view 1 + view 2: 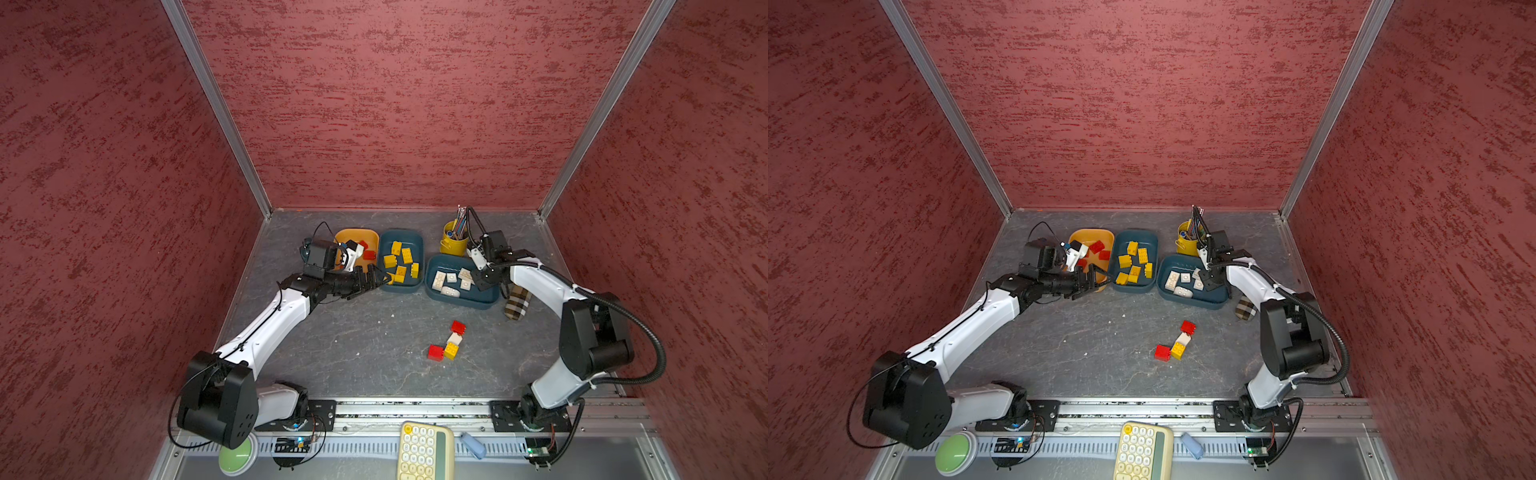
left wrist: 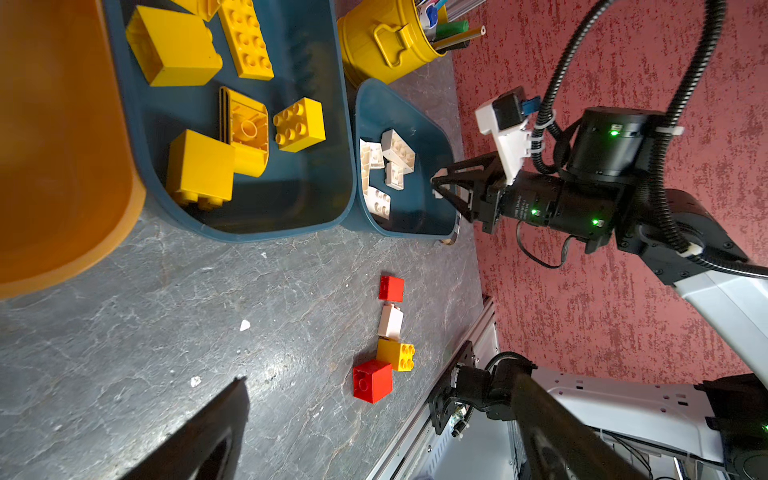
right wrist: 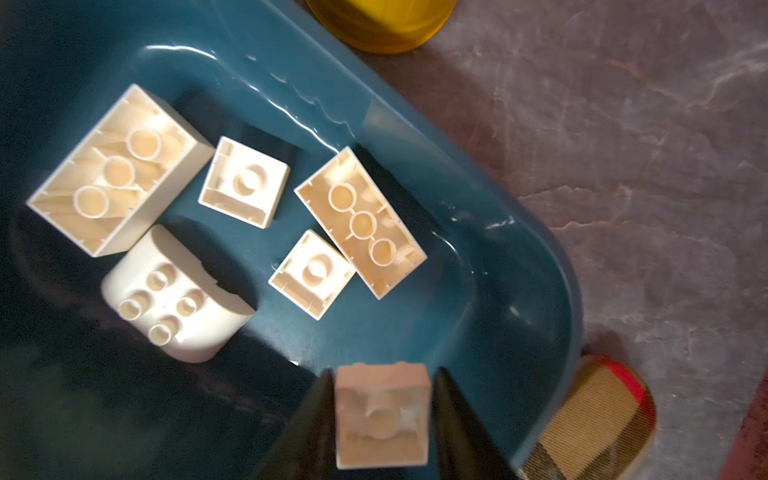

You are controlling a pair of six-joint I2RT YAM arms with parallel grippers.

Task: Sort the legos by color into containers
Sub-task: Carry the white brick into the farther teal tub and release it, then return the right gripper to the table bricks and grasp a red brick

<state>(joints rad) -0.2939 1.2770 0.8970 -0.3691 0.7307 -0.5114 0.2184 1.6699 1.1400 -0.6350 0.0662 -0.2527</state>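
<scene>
Left claw (image 1: 1090, 282) spread wide, arm stretched forward, right claw (image 3: 382, 415) pointing down, jaws slightly parted.

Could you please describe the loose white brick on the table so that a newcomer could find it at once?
Start at the teal tub of white bricks on the right, then look nearer the robot bases to a small cluster on the grey table. The white brick lies in its middle, between a red brick and a yellow brick; it alone is pale.

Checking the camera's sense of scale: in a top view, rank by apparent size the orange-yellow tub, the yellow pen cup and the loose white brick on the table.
1. orange-yellow tub, though the left arm hides part of it
2. yellow pen cup
3. loose white brick
</scene>
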